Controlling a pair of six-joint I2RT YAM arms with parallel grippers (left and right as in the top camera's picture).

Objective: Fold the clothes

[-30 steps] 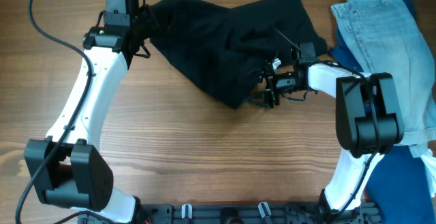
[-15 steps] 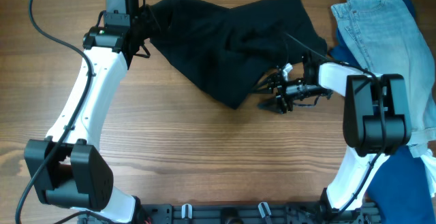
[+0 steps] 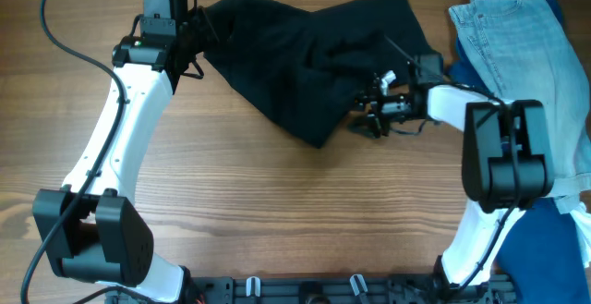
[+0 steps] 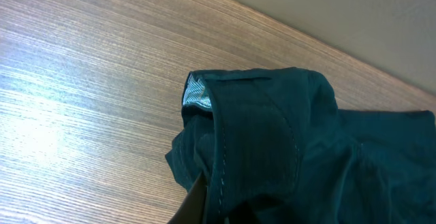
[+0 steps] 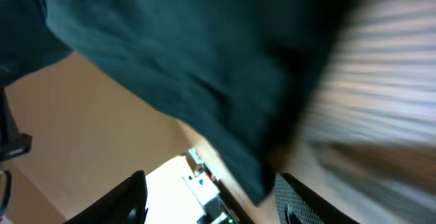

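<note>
The clothes (image 3: pixel 305 54), one black garment, lie crumpled across the back of the table. My left gripper (image 3: pixel 192 27) is at the garment's far left corner. In the left wrist view it (image 4: pixel 225 214) is shut on a stitched band of the clothes (image 4: pixel 272 142), near a small pale label (image 4: pixel 197 94). My right gripper (image 3: pixel 363 119) sits at the garment's lower right edge, turned on its side. In the blurred right wrist view it (image 5: pixel 214 197) is open, and a corner of the clothes (image 5: pixel 170 54) hangs down close to the right finger.
Light blue jeans (image 3: pixel 517 54) lie at the back right. Dark blue fabric (image 3: pixel 574 249) lies under them, towards the right front. The wooden table (image 3: pixel 277 212) stretches in front of the garment. A black cable (image 3: pixel 65 36) loops by the left arm.
My right gripper drew back a little to the right, off the garment's edge, then came back up-left to it with its jaws somewhat narrower. The left arm and the garment stayed put.
</note>
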